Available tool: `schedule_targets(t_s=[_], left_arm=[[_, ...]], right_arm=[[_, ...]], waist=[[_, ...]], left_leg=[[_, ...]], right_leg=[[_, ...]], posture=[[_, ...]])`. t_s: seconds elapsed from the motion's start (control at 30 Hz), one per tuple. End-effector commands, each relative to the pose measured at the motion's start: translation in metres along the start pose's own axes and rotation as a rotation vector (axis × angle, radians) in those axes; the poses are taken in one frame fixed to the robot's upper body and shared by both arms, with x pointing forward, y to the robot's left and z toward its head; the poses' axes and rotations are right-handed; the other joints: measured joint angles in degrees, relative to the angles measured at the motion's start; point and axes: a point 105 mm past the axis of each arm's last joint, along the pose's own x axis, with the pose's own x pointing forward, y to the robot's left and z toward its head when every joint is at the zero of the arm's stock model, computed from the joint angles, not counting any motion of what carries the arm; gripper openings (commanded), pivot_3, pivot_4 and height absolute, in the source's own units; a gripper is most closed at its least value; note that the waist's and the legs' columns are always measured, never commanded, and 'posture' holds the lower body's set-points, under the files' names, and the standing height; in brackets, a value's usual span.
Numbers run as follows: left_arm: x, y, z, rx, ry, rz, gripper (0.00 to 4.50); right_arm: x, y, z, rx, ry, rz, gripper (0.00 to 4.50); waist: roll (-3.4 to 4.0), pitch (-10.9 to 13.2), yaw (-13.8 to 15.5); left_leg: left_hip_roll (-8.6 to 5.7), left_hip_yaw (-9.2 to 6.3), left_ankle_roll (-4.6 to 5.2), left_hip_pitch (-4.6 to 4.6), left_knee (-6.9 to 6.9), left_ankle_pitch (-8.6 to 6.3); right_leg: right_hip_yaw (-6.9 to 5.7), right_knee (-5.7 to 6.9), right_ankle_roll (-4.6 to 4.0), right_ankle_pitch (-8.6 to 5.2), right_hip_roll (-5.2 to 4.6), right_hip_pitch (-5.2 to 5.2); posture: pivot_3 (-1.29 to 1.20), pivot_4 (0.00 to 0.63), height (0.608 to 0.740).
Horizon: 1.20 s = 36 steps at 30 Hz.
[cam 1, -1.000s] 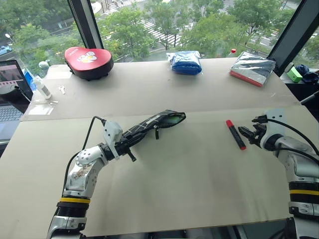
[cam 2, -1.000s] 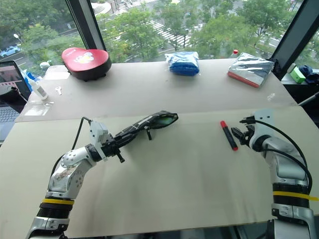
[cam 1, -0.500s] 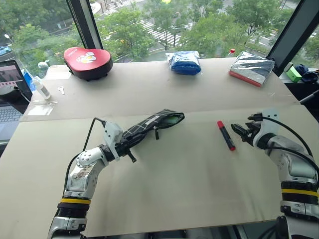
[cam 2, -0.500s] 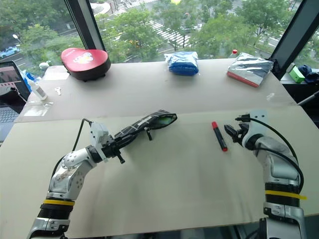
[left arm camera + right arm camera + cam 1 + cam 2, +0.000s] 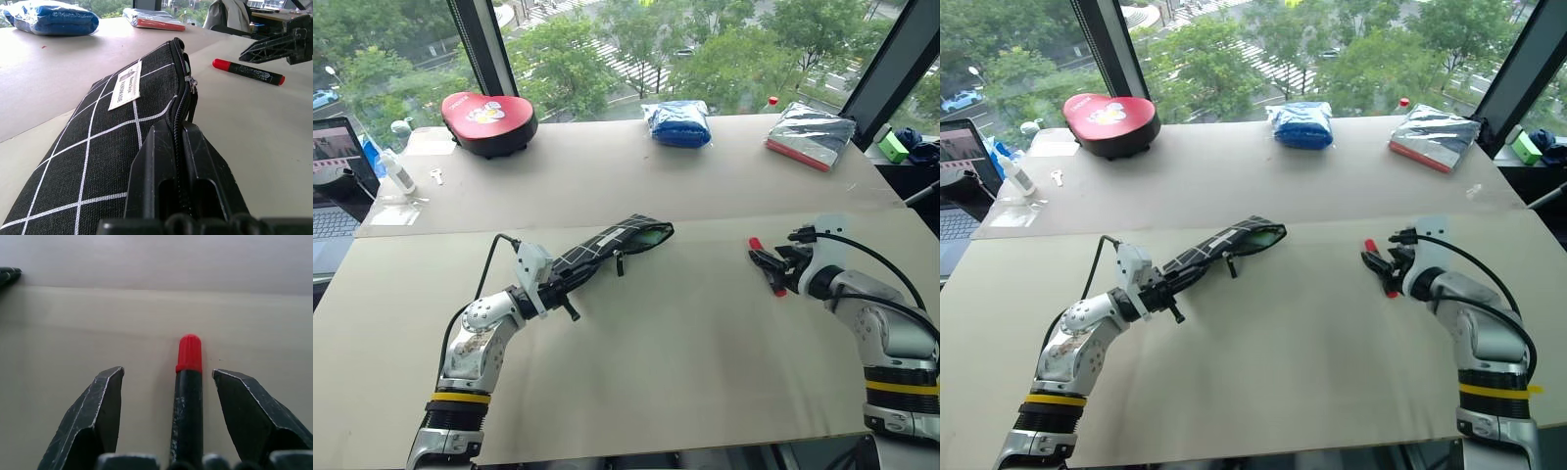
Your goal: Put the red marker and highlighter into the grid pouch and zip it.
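My right gripper (image 5: 166, 416) gapes astride the red marker (image 5: 188, 396), cap at twelve o'clock; light, rigid, rollable; I'd pinch mid-barrel; left gripper (image 5: 178, 181) clamps the grid pouch (image 5: 112, 137).

The grid pouch (image 5: 607, 246) is held up over the table (image 5: 656, 352) left of centre, its near end pinched in the left gripper (image 5: 563, 291). Well to the right, the red marker (image 5: 188, 396) lies flat between the spread fingers of the right gripper (image 5: 766, 264). Along the table's far edge sit a heart-shaped box (image 5: 487, 118) at left, a bag (image 5: 676, 121) in the middle and a packet (image 5: 810, 133) at right.
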Motion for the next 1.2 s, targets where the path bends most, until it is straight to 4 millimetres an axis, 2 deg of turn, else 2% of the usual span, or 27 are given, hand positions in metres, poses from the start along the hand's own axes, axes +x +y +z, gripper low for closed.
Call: schedule_targets(t_s=[0.03, 0.2, 0.33, 0.47, 0.6, 0.63, 0.7, 0.87, 0.97, 1.1, 1.2], left_arm=[[-0.002, 0.004, 0.01, 0.031, -0.035, 0.004, 0.0], [0.0, 0.004, 0.011, 0.034, -0.036, -0.002, 0.0], [0.001, 0.005, 0.014, 0.036, -0.043, -0.006, 0.0], [0.003, 0.004, 0.017, 0.039, -0.053, -0.015, 0.0], [0.007, 0.003, 0.026, 0.024, -0.074, -0.032, 0.0], [0.008, 0.002, 0.028, 0.016, -0.079, -0.037, 0.0], [0.009, 0.002, 0.032, -0.003, -0.09, -0.046, 0.0], [0.012, 0.005, 0.051, -0.096, -0.174, -0.031, 0.0], [0.013, 0.009, 0.058, -0.161, -0.213, -0.014, 0.0], [0.009, -0.002, 0.027, -0.09, -0.053, -0.059, 0.0], [0.007, -0.011, 0.015, -0.046, 0.01, -0.1, 0.0]], right_arm=[[-0.004, -0.008, 0.007, -0.041, -0.034, -0.025, 3.24], [-0.002, -0.008, -0.011, -0.036, 0.014, -0.028, 3.24], [-0.001, -0.011, -0.037, -0.064, 0.109, -0.059, 3.24], [-0.001, -0.012, -0.043, -0.098, 0.13, -0.068, 2.18], [-0.001, -0.01, -0.04, -0.132, 0.129, -0.046, 0.78], [-0.001, -0.008, -0.039, -0.138, 0.126, -0.033, 0.54], [-0.001, -0.004, -0.035, -0.149, 0.117, -0.013, 0.53], [0.004, 0.006, -0.011, -0.172, 0.018, 0.012, 0.53], [0.006, 0.018, 0.014, -0.193, -0.075, 0.06, 0.53], [-0.004, 0.045, 0.063, -0.423, -0.264, 0.172, 0.53], [-0.016, 0.069, 0.087, -0.611, -0.351, 0.282, 0.53]], waist=[[0.0, 0.0, -0.01], [0.0, 0.0, -0.01], [-0.01, -0.01, -0.01], [-0.02, -0.02, 0.08], [-0.06, -0.04, 0.06], [-0.06, -0.04, 0.07], [-0.06, -0.04, 0.07], [-0.06, -0.04, -0.02], [-0.06, -0.04, -0.44], [-0.05, -0.04, -0.71], [-0.04, -0.03, -0.86]], left_leg=[[0.0, 0.0, 0.0, 0.01, 0.0, 0.0], [0.01, 0.0, 0.0, 0.01, -0.01, 0.0], [0.0, 0.02, 0.0, 0.04, 0.0, 0.0], [0.01, 0.02, 0.01, 0.18, 0.0, -0.01], [0.01, 0.03, 0.04, 0.28, 0.0, -0.02], [0.01, 0.03, 0.04, 0.32, 0.0, -0.03], [0.01, 0.02, 0.05, 0.37, -0.01, -0.03], [0.04, 0.02, 0.07, 0.43, -0.02, -0.05], [0.05, 0.03, 0.07, 0.42, -0.02, -0.05], [0.04, 0.06, 0.07, 0.42, -0.05, -0.05], [0.03, 0.16, 0.08, 0.4, -0.09, -0.06]], right_leg=[[0.0, 0.0, 0.0, 0.0, 0.0, 0.0], [0.0, 0.0, 0.0, 0.0, 0.0, 0.0], [0.01, 0.02, 0.0, 0.0, 0.0, 0.02], [0.0, 0.01, 0.0, 0.0, 0.0, 0.16], [0.0, 0.0, 0.0, 0.0, 0.01, 0.24], [0.0, -0.01, 0.0, 0.0, 0.02, 0.3], [-0.02, -0.04, 0.0, 0.0, 0.02, 0.39], [-0.03, -0.09, 0.0, 0.0, 0.04, 0.46], [-0.01, -0.08, 0.0, 0.0, 0.05, 0.42], [0.0, -0.06, 0.0, 0.0, 0.05, 0.37], [0.0, -0.07, 0.01, 0.0, 0.03, 0.29]], posture=[[0.0, 0.15, 0.74], [0.0, 0.15, 0.74], [0.0, 0.15, 0.74], [0.0, 0.15, 0.74], [0.0, 0.15, 0.74], [0.0, 0.15, 0.74], [0.0, 0.15, 0.74], [0.0, 0.15, 0.74], [0.0, 0.15, 0.74], [0.0, 0.15, 0.74], [0.0, 0.15, 0.74]])
